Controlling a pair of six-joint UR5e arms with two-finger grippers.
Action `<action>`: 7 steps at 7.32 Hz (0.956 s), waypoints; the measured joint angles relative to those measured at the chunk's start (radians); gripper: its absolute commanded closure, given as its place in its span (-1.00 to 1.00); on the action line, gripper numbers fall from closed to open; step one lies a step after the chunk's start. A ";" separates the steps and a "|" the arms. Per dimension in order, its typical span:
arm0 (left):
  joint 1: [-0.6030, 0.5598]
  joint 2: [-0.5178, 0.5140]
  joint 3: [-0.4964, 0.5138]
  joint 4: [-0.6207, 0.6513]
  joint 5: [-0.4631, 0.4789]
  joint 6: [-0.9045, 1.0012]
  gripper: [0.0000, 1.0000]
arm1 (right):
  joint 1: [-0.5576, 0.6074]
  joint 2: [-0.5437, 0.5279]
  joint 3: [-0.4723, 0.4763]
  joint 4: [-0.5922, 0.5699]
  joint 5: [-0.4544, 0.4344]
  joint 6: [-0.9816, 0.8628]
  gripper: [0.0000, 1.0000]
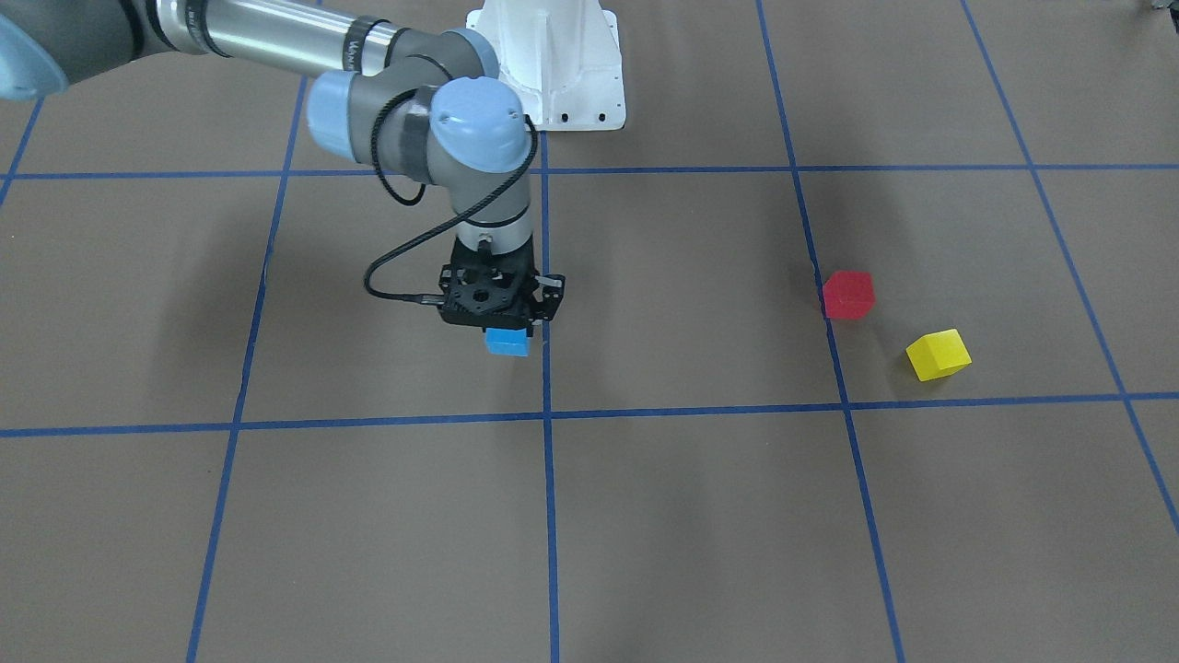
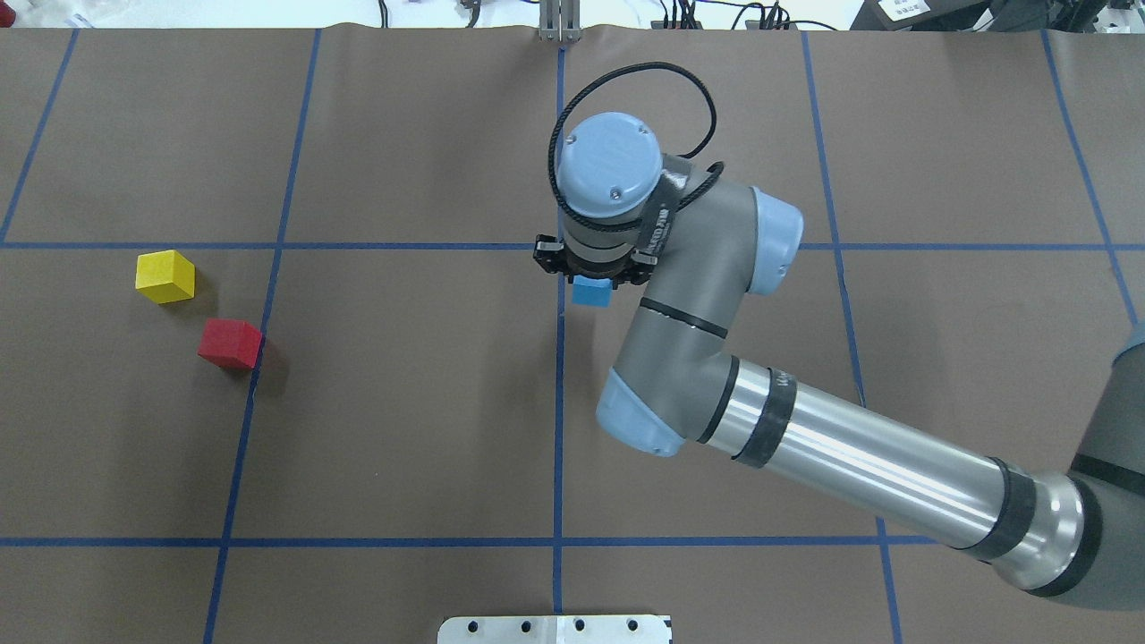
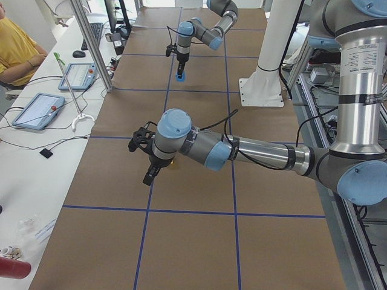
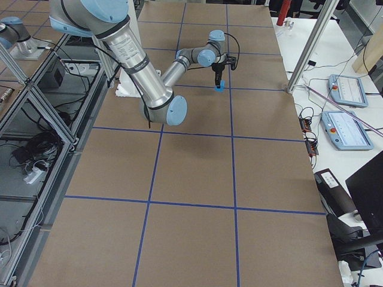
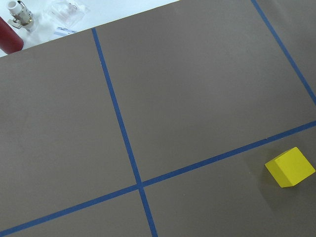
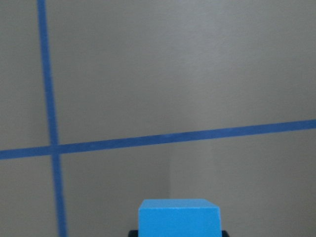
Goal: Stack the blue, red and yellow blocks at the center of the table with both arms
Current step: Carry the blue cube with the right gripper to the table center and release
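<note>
Spotter: Front-facing camera first, operator. You see the right tool (image 1: 507,324) clenched on the blue block (image 1: 507,342), just on the 9 o'clock side of the middle tape line (image 1: 549,516) on the bench (image 1: 691,534).

Second: From that block you find the red block (image 1: 847,295) well out at 3 o'clock. The yellow block (image 1: 938,354) sits near the red one at its 4 o'clock, and the two do not touch.

Spotter: Overhead, your right tool (image 2: 590,275) points straight down. The blue block (image 2: 591,292) peeks out beneath it, just on the 3 o'clock side of the centre line.

Second: There the red block (image 2: 231,344) lies far off at 9 o'clock, with the yellow block (image 2: 165,276) at its 10 o'clock.

Spotter: From the left end you see the left tool (image 3: 149,174) over the bench, and a sliver of the yellow block (image 3: 174,162) shows behind it. You cannot tell from there whether that tool is released or clenched.

Second: From the right end you see the blue block (image 4: 219,87) under the near arm's tool.

Spotter: Your left wrist camera shows the yellow block (image 5: 290,167) at 4 o'clock, near a tape line.

Second: Your right wrist camera shows the blue block (image 6: 179,217) at 6 o'clock, with dark tool parts at both its lower sides.
</note>
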 measured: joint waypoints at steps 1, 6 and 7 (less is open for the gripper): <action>0.000 0.000 0.000 0.000 0.000 0.000 -0.99 | -0.039 0.028 -0.026 0.000 -0.034 0.023 0.26; 0.000 -0.002 -0.005 0.000 0.000 -0.022 -0.99 | -0.102 -0.014 -0.025 0.087 -0.133 0.023 -1.00; 0.000 -0.002 -0.004 0.000 0.000 -0.023 -0.99 | -0.098 -0.014 -0.007 0.088 -0.139 0.022 -1.00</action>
